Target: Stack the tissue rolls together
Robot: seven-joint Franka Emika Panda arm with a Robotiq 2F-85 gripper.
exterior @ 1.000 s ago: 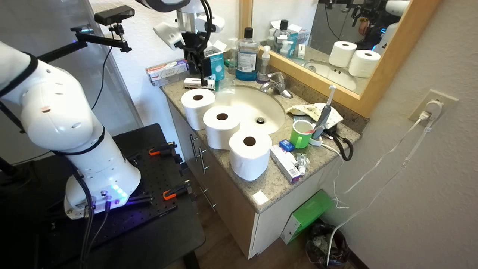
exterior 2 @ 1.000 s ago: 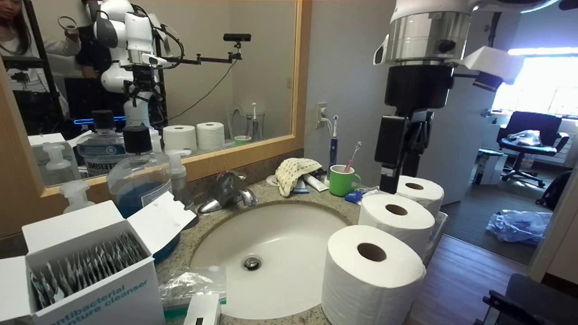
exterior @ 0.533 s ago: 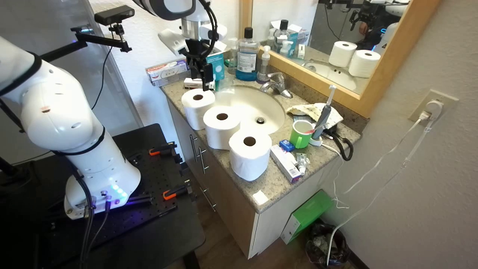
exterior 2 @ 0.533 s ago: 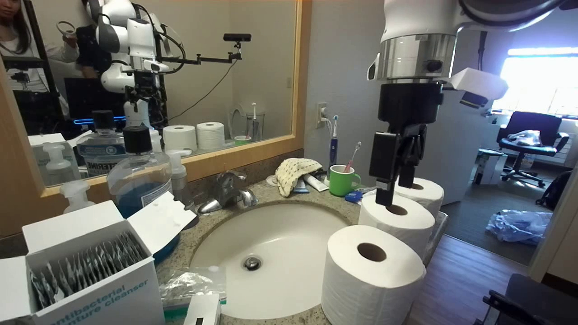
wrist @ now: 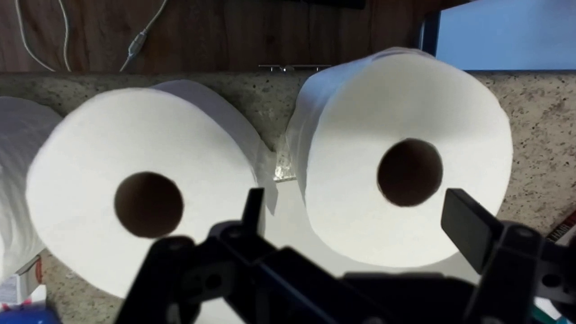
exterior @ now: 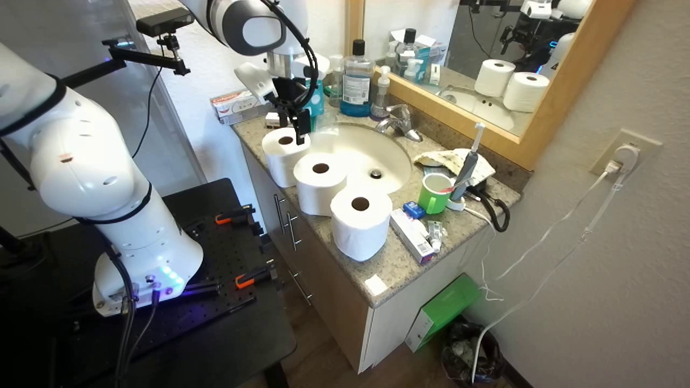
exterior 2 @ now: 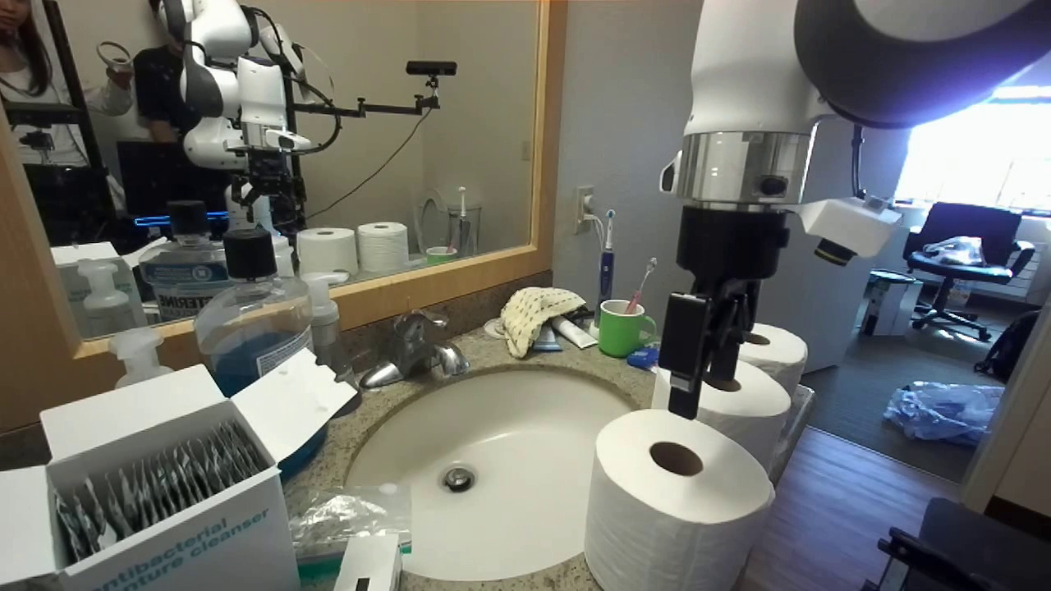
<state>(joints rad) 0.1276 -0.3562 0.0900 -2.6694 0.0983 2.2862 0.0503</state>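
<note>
Three white tissue rolls stand upright in a row along the counter's front edge. The end roll by the cleanser box shows in both exterior views (exterior: pixel 280 167) (exterior 2: pixel 673 525) and at right in the wrist view (wrist: pixel 405 108). The middle roll (exterior: pixel 321 191) (exterior 2: pixel 739 410) is at left in the wrist view (wrist: pixel 135 130). The third roll (exterior: pixel 360 231) (exterior 2: pixel 776 353) is cut off at the wrist view's left edge (wrist: pixel 18 180). My gripper (wrist: pixel 353 195) is open and empty, above the end roll, fingers pointing down. It also shows in both exterior views (exterior: pixel 294 133) (exterior 2: pixel 704 390).
The sink (exterior 2: pixel 509 460) lies beside the rolls, with the faucet (exterior 2: pixel 410 353) behind. A cleanser box (exterior 2: pixel 172 525), mouthwash bottle (exterior: pixel 357 81) and small white box (exterior 2: pixel 369 562) stand near the end roll. A green mug (exterior: pixel 434 194) and toothpaste box (exterior: pixel 412 235) are near the third roll.
My gripper has come down and moved toward the end roll by the cleanser box. It stays open. The rolls have not moved.
</note>
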